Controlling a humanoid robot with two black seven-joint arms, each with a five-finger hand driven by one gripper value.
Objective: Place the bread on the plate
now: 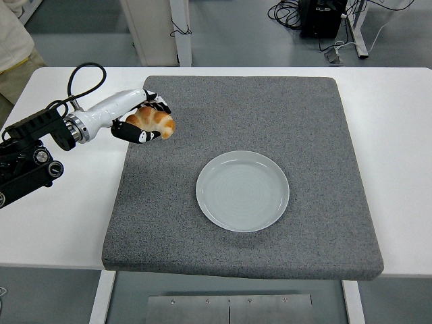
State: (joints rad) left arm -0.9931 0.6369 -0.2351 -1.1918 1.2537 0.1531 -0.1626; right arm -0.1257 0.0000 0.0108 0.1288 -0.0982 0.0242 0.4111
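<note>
At far left, a person's sleeve (13,40) shows beyond the table (61,229). The robot's left hand (143,120) hangs over the left edge of the grey mat (270,101), fingers wrapped around the bread (152,121), a golden croissant that appears to be lifted clear of the mat. To the right, well apart from the hand, the plate (242,190) sits empty near the mat's middle. The pick-up looks done; the carry across to the plate and the release remain. The right arm is out of view.
</note>
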